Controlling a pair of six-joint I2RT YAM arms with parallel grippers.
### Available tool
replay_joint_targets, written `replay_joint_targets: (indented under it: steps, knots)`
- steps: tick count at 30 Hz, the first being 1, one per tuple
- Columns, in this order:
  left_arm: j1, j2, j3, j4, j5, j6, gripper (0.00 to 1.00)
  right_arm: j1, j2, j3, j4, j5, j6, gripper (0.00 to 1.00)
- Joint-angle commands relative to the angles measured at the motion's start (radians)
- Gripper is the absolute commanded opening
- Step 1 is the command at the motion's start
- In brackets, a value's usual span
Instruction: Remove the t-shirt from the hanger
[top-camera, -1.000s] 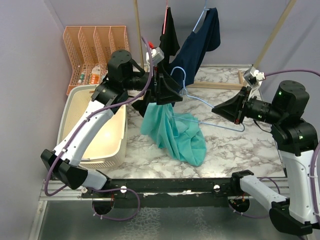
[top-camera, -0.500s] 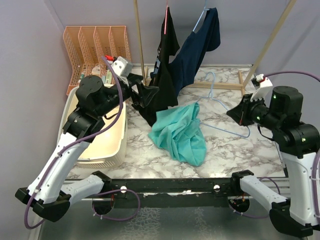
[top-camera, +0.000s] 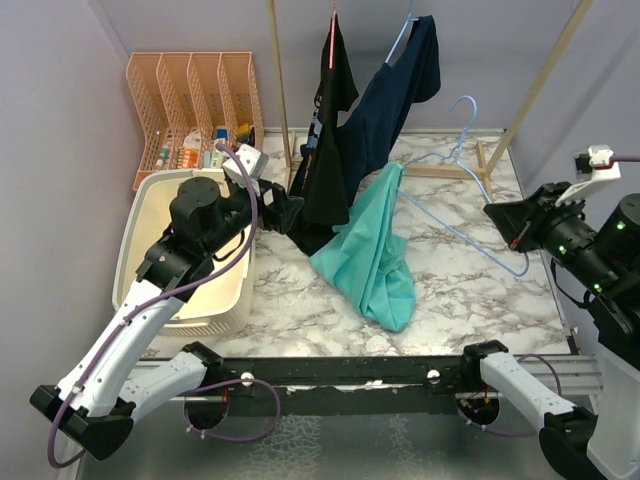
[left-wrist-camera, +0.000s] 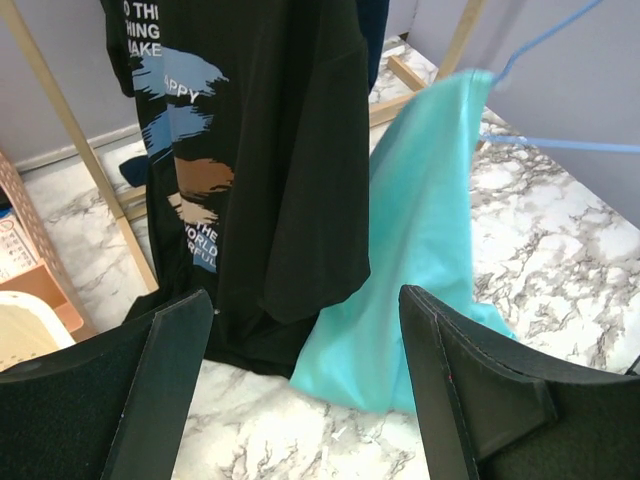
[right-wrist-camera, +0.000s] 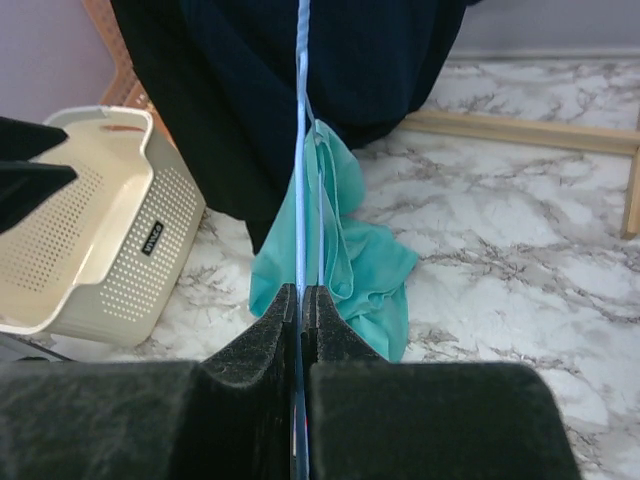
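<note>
A teal t-shirt (top-camera: 372, 255) hangs by one corner from a light blue wire hanger (top-camera: 455, 195), with its lower part heaped on the marble table. It also shows in the left wrist view (left-wrist-camera: 425, 230) and the right wrist view (right-wrist-camera: 345, 250). My right gripper (top-camera: 508, 225) is shut on the hanger's wire (right-wrist-camera: 302, 150) and holds it raised at the right. My left gripper (top-camera: 285, 208) is open and empty, left of the shirt, next to a hanging black t-shirt (top-camera: 325, 170).
A wooden rack (top-camera: 278, 90) at the back carries the black shirt and a navy shirt (top-camera: 395, 95). A cream perforated basket (top-camera: 150, 260) sits at the left, with an orange file organizer (top-camera: 190, 85) behind it.
My right gripper has pulled the hanger up and to the right, lifting a corner of the teal shirt off the table. My left gripper drew back left.
</note>
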Motion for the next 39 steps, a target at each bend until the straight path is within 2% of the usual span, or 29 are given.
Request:
replay_joint_targets:
  steps: [1, 4, 7, 10, 13, 23, 27, 36, 39]
  knots:
    - [-0.002, -0.059, -0.034, 0.052, -0.042, 0.015, 0.78, -0.001, 0.069, 0.029, -0.011, -0.001, 0.002, 0.01]
    - [-0.002, -0.074, -0.059, 0.062, -0.021, 0.020, 0.77, -0.001, 0.077, -0.027, -0.017, 0.024, 0.000, 0.01]
    - [-0.003, -0.083, -0.086, 0.062, 0.001, 0.024, 0.76, -0.001, 0.094, -0.008, -0.030, 0.063, 0.004, 0.01]
    - [-0.002, -0.087, -0.112, 0.058, 0.011, 0.027, 0.76, -0.001, 0.157, 0.028, -0.080, -0.013, -0.036, 0.01]
    - [-0.002, -0.096, -0.143, 0.069, 0.009, 0.025, 0.75, -0.001, 0.177, -0.008, -0.086, -0.040, -0.063, 0.01]
    - [-0.002, -0.111, -0.216, 0.118, 0.062, 0.017, 0.75, -0.001, 0.179, 0.090, -0.060, 0.330, -0.033, 0.01]
    - [-0.002, -0.111, -0.257, 0.145, 0.104, 0.011, 0.75, -0.001, 0.169, 0.064, 0.096, 0.383, -0.033, 0.01]
    - [-0.003, -0.145, -0.329, 0.184, 0.162, 0.002, 0.74, -0.001, 0.092, -0.231, 0.749, 0.401, -0.048, 0.01]
    - [-0.002, -0.167, -0.348, 0.198, 0.197, -0.003, 0.74, -0.001, 0.098, -0.293, 0.907, 0.445, -0.055, 0.01]
